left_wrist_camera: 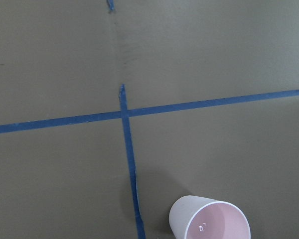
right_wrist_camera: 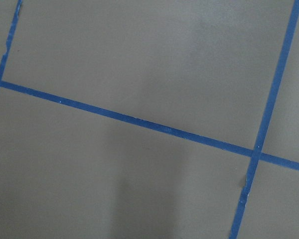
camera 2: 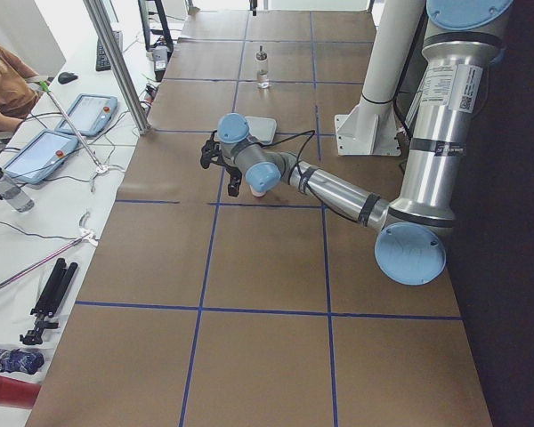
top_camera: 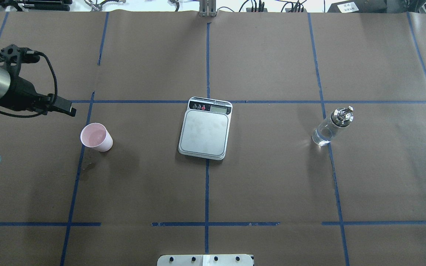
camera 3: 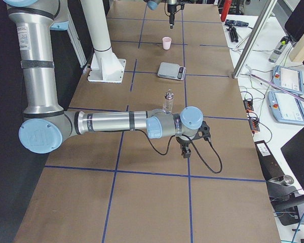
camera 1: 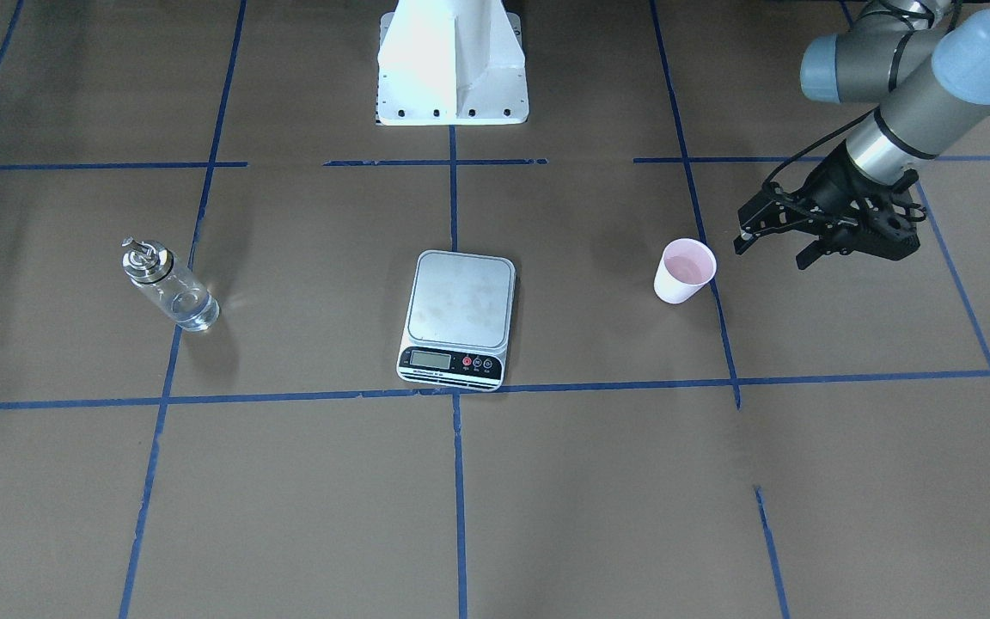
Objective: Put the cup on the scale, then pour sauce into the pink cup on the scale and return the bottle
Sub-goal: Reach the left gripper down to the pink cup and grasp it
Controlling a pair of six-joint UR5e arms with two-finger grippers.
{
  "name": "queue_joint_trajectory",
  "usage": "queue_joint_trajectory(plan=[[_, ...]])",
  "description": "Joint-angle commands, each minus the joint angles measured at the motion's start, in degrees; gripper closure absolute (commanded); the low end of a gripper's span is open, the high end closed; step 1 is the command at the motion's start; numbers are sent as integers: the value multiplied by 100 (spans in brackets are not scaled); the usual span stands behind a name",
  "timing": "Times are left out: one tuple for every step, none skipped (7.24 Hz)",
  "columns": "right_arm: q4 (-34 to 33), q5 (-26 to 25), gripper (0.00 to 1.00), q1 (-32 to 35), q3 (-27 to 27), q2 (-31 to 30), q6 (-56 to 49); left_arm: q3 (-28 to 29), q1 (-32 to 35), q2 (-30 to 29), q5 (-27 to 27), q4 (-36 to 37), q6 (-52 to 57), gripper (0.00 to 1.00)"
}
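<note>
Paper-covered table (top_camera: 272,184), nothing lifted yet: step one, the cup. Left gripper (camera 1: 777,247) hovers just beside it, fingers spread, empty. Right gripper (camera 3: 185,148) is parked far right; its fingers are open. Scale (top_camera: 205,133) sits bare at centre, bottle (top_camera: 327,127) stands right, cup (top_camera: 96,137) left. Next, I'd say: drop and close around the cup.

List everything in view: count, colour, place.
cup: one, pale pink, upright on table, robot's left of scale
scale: one, silver-grey, table centre, platform bare
bottle: one, clear glass, upright, robot's right of scale
table: one, brown, blue tape grid
tablets: two, grey, side bench
pedestal: one, white, behind scale
left end effector: one, black, open, beside cup, not touching
right end effector: one, black, past bottle toward table's right end; open
</note>
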State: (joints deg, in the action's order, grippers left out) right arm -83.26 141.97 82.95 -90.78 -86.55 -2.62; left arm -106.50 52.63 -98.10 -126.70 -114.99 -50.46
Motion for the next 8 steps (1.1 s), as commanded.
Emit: queue_joint_trajectory(plan=[[213, -20, 0, -129, 16, -20, 7, 67, -558, -104, 434, 21, -385, 0], [214, -29, 0, -147, 17, -29, 16, 68, -657, -104, 531, 29, -481, 0], [231, -12, 0, -147, -1, -29, 112, 76, -718, -96, 637, 29, -482, 0], [240, -20, 0, -225, -10, -29, 191, 85, -728, -78, 646, 38, -482, 1], [240, -38, 0, -226, 16, -29, 192, 129, -728, -61, 646, 38, -474, 2], [240, -29, 0, -226, -18, -29, 209, 173, -737, -87, 646, 30, -474, 6], [240, -20, 0, -226, -18, -29, 209, 252, -737, -96, 638, 12, -474, 10], [240, -29, 0, -226, -10, -29, 209, 252, -745, -96, 638, 3, -465, 16]])
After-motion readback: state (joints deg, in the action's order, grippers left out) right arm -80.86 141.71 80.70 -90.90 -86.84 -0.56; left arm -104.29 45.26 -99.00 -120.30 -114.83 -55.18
